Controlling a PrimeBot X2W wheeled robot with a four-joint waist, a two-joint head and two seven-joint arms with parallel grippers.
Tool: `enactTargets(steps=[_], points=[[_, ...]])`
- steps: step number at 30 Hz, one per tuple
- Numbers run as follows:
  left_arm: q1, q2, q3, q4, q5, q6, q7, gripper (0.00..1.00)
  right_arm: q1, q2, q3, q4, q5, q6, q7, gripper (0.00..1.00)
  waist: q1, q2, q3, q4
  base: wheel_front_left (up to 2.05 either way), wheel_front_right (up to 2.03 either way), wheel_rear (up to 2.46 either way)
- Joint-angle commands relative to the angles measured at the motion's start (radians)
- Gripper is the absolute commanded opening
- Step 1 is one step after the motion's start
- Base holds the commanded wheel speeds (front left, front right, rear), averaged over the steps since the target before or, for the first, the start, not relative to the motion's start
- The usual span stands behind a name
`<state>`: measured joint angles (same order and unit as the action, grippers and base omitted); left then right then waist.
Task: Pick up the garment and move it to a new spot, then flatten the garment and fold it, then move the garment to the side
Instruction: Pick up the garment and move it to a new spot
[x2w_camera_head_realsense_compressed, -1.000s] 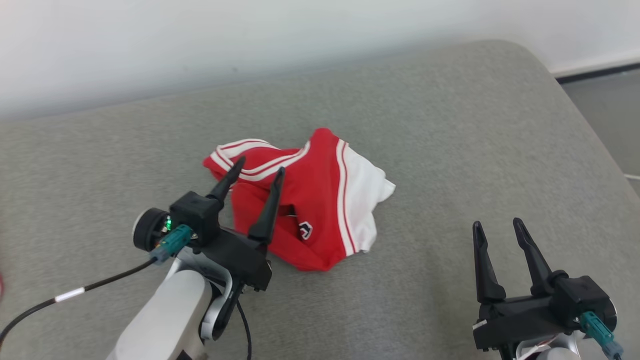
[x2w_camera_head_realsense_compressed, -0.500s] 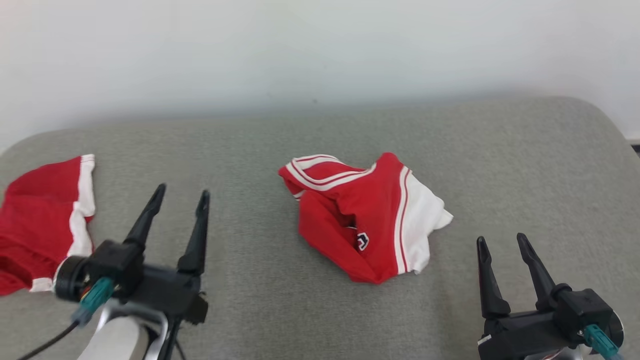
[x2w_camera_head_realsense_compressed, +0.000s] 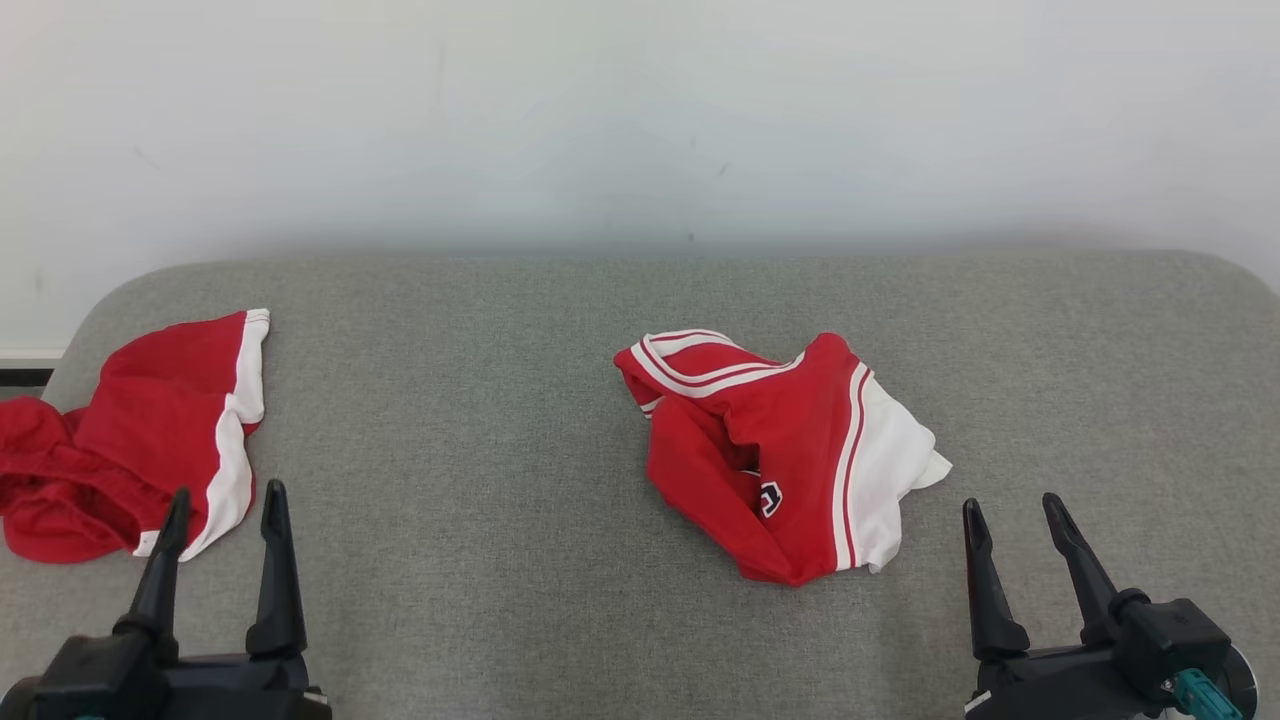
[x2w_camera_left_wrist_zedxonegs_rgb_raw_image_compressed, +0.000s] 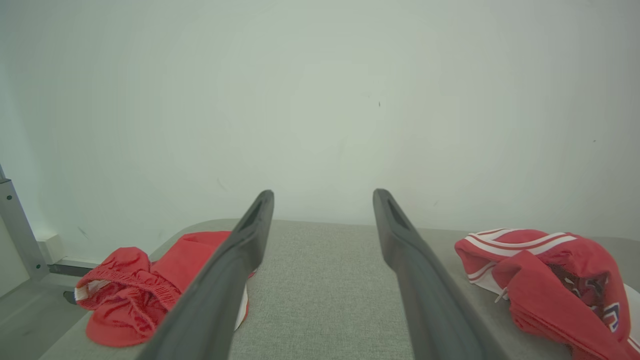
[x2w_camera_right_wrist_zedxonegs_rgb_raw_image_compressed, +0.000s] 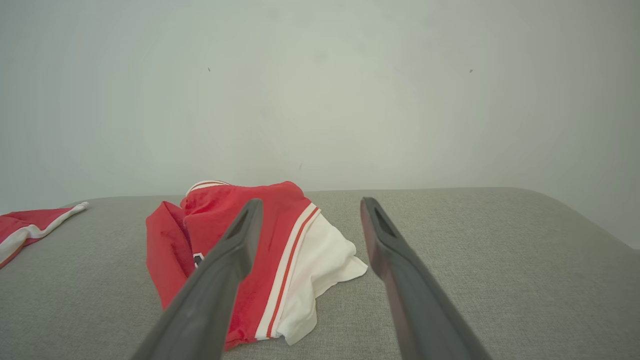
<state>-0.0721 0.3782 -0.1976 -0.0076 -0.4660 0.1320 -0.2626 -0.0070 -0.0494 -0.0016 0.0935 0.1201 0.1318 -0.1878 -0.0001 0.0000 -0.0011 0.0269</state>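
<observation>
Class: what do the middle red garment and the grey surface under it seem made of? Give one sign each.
Middle garment: soft matte knit, likely jersey; it crumples in loose folds. Grey surface: coarse woven upholstery, probably padded; visible weave, rounded corners.

Left pincer (x2w_camera_head_realsense_compressed: 222, 505) raised, fingers spread, right pincer (x2w_camera_head_realsense_compressed: 1012, 515) raised, fingers spread

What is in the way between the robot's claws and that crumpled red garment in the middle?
Nothing visible. Bare grey cushion alone separates the middle garment from the open right gripper and the open left gripper. A second red garment lies at the cushion's left end, off both paths.
</observation>
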Motion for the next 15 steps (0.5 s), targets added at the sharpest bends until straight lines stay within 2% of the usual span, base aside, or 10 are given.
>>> enactTargets(steps=[1, 5, 15], points=[[0.035, -0.025, 0.027, -0.015, 0.023, -0.010, -0.003, 1.00, 0.009, -0.002, -0.004, 0.000, -0.004, -0.002, 0.001, 1.00, 0.0001, 0.0000, 0.003, 0.003, 0.00, 0.00, 0.00], [0.076, -0.068, 0.070, -0.026, 0.064, -0.037, -0.003, 1.00, 0.011, -0.002, -0.003, 0.004, -0.007, -0.002, 0.002, 1.00, 0.0001, 0.0000, 0.004, 0.005, 0.00, 0.00, 0.00], [0.125, -0.132, 0.105, 0.009, 0.157, -0.111, -0.003, 1.00, 0.016, -0.002, 0.002, 0.020, -0.003, -0.002, 0.002, 1.00, 0.0001, 0.0000, 0.000, 0.006, 0.00, 0.00, 0.00]])
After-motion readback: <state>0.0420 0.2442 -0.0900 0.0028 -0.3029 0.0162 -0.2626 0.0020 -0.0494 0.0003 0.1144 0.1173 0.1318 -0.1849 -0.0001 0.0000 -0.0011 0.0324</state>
